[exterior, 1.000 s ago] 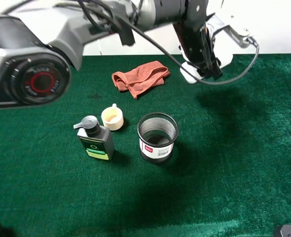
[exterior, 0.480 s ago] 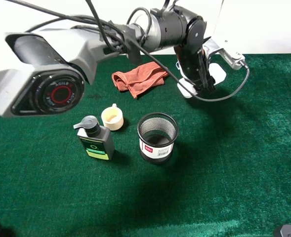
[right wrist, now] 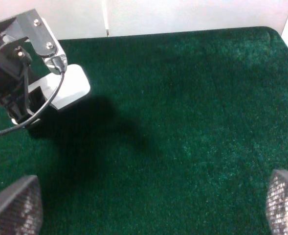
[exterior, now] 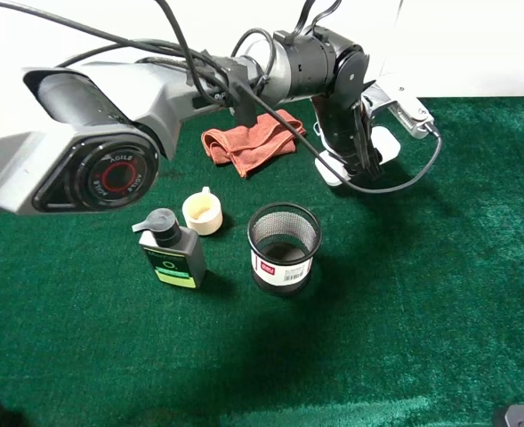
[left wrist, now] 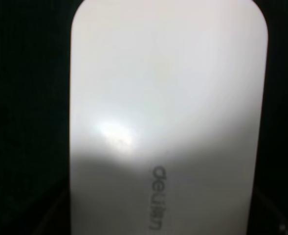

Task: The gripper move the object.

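Pump bottle: a dark grey plastic bottle with a green label (exterior: 171,253) stands on the green felt tabletop (exterior: 439,294), unmoved over the last second.
Small cup: a cream round cup (exterior: 202,213) sits just beside the bottle, on its far side, also unmoved.
Cloth: a crumpled rust-red cloth (exterior: 249,142) lies further back, near the arm but clear of it.
Mesh cup: a black wire-mesh cup with a white label (exterior: 284,246) stands upright near the middle of the felt, nearer the camera than the white case.
Left gripper: the black left gripper with its silver-grey bracket and looping cable (exterior: 366,165) reaches across to the right of the cloth. A second ago it was higher and nearer the back edge; it has come down and forward.
Task object: the flat white oblong plastic case with rounded ends (exterior: 384,142) has travelled with the fingers, and its shadow has drawn in close, so it looks at or almost at the felt.
Grip: the fingers straddle the case and appear closed on it; the left wrist view is filled by its smooth white face (left wrist: 168,122).
Meaning: the carry seems nearly done; release looks like the remaining step.
Right gripper: the right gripper (right wrist: 148,208) hangs well apart, its fingertips spread wide, holding nothing.
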You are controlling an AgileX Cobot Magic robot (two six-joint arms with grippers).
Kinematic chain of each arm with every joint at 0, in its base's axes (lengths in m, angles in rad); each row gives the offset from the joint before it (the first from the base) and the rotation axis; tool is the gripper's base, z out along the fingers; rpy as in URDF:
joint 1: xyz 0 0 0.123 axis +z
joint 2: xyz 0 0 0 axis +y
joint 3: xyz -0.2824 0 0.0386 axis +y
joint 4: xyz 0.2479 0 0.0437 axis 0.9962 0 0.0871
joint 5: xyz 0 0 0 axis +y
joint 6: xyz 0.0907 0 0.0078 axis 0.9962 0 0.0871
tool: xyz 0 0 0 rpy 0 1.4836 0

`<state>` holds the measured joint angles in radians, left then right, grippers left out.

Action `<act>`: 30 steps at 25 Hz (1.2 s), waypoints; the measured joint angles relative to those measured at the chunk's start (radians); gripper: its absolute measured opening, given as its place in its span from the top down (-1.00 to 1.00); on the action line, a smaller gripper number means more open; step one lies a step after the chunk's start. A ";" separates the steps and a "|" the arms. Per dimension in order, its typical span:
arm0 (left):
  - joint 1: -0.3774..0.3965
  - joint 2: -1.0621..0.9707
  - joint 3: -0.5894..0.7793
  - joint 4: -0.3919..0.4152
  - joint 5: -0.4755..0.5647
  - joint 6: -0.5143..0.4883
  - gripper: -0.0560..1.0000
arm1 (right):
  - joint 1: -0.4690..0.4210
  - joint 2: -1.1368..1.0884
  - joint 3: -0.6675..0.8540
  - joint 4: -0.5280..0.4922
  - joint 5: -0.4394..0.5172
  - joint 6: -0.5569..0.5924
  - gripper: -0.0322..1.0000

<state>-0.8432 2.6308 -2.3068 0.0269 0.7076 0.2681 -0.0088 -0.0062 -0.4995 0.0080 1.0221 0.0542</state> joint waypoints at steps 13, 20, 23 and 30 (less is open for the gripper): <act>0.000 0.013 0.000 0.000 0.017 0.000 -0.28 | 0.000 0.000 0.000 0.001 0.000 0.000 -0.41; 0.000 0.018 0.000 0.000 0.017 0.001 -0.28 | 0.000 0.000 0.000 0.001 0.000 0.000 -0.41; 0.000 0.018 0.000 0.000 0.017 0.001 -0.28 | 0.000 0.000 0.000 0.001 0.000 0.000 -0.41; 0.000 0.018 0.000 0.000 0.016 0.019 -0.29 | 0.000 0.000 0.000 0.001 0.000 0.000 -0.41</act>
<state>-0.8432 2.6483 -2.3068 0.0269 0.7232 0.2870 -0.0088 -0.0062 -0.4995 0.0088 1.0221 0.0542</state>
